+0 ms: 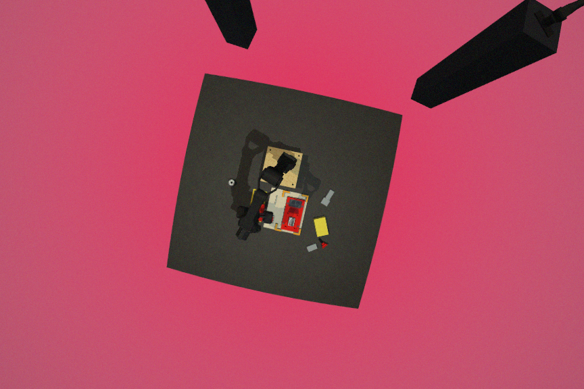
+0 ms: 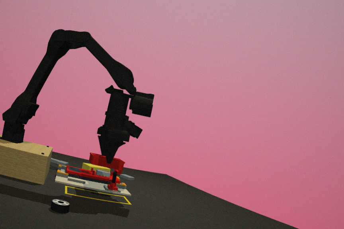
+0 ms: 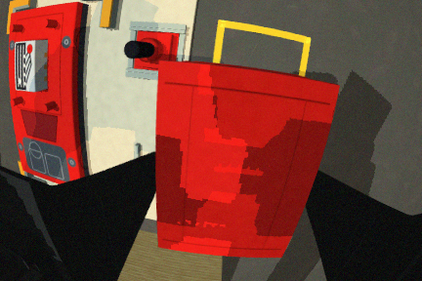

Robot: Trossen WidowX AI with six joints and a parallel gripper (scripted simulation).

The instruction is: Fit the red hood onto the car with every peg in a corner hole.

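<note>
My gripper (image 2: 110,162) (image 3: 234,170) is shut on the hood (image 2: 95,159) (image 3: 230,160), a red shell with its flat roof up, one finger on each side. The hood is held in the air, higher than the deck in the exterior view. In the wrist view it lies to the right of the chassis and covers part of the yellow outline. Its corner holes are hidden. The red chassis (image 1: 300,222) (image 2: 104,177) (image 3: 69,72) sits in the jig. The engine block (image 1: 292,221) (image 2: 102,172) (image 3: 39,64) is on its deck, with pegs around it.
A pale board (image 1: 276,208) (image 3: 117,106) carries the jig's orange corners (image 3: 106,11) and a red part with an upright black rod (image 2: 114,177) (image 3: 139,49). A yellow outline (image 2: 65,190) (image 3: 307,55), wheel (image 1: 230,182) (image 2: 60,206) and yellow block (image 1: 321,226) are nearby.
</note>
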